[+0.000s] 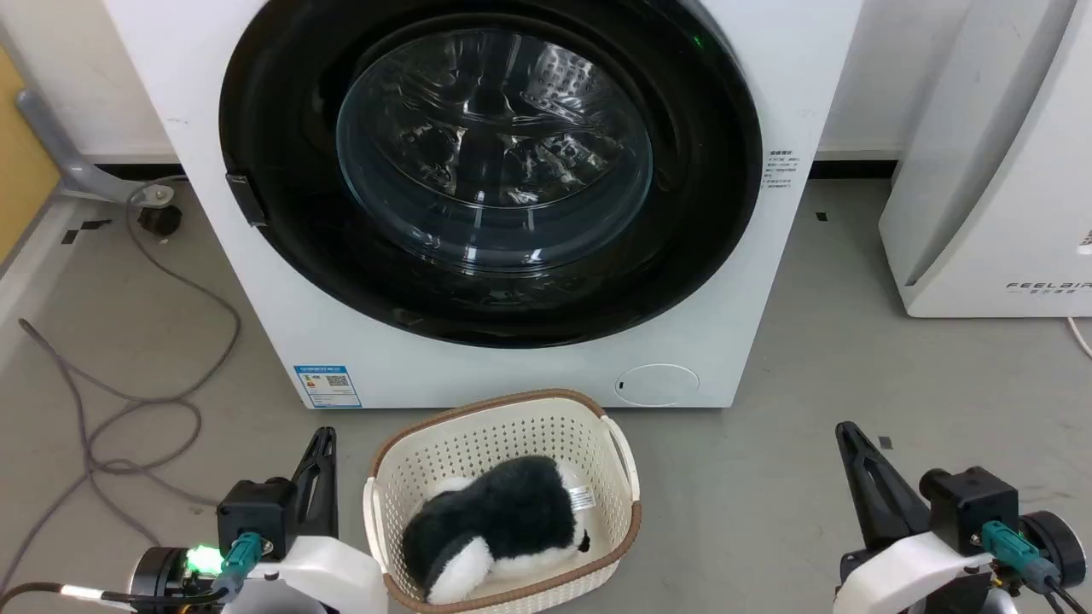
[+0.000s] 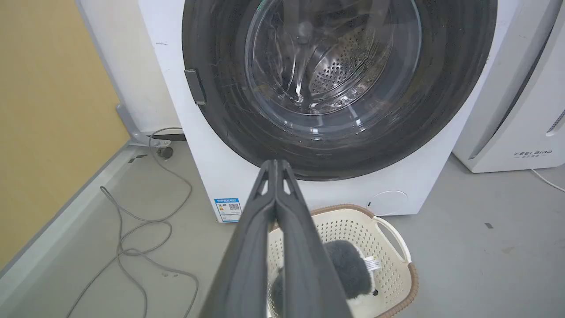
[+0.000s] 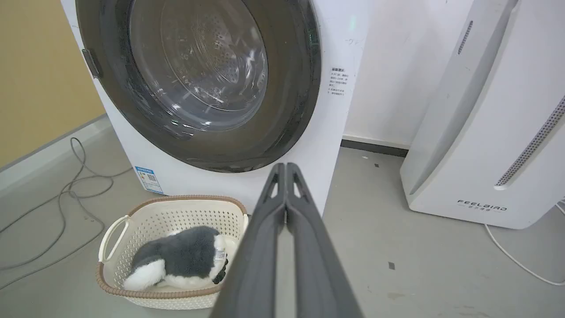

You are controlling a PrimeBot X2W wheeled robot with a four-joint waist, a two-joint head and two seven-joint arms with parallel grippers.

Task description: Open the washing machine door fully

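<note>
Door (image 1: 490, 162) closed; basket (image 1: 478, 443) before machine (image 1: 478, 375)

Laundry corner: washing machine (image 1: 512, 373), basket (image 1: 486, 439), loose floor cables (image 1: 85, 426).

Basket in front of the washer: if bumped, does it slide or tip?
Basket probably slides rather than tips: it sits low and wide on the smooth floor. Likely light, since it looks like perforated plastic holding a plush. The thin walls may flex some.
</note>
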